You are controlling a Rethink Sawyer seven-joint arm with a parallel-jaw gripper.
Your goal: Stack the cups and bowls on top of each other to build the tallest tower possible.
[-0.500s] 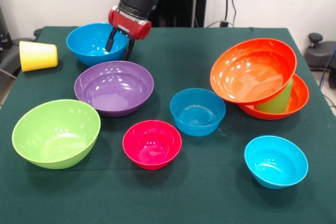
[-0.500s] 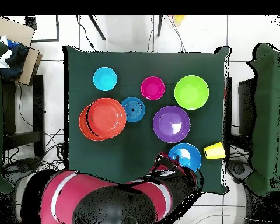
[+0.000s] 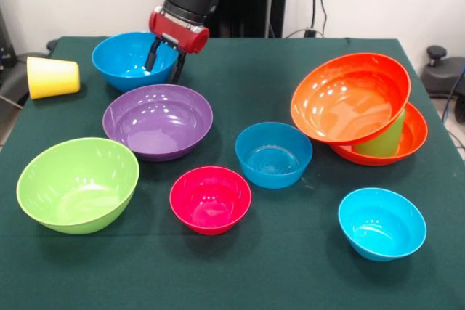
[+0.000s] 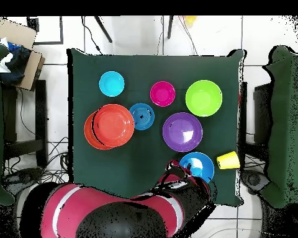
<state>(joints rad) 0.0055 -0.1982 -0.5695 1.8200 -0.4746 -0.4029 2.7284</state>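
Note:
My gripper is open, its fingers straddling the right rim of a blue bowl at the table's far left; in the overhead view the gripper sits at that bowl's left edge. A yellow cup lies on its side left of it. A tilted orange bowl rests on a light green cup inside a second orange bowl. Purple, lime green, pink-red, small blue and cyan bowls stand apart on the cloth.
The green table cloth ends at the near edge below the bowls. A cardboard box and chairs stand beside the table in the overhead view. Cables hang behind the robot.
The gripper has shifted very slightly up and back at the blue bowl's rim. Nothing else has moved.

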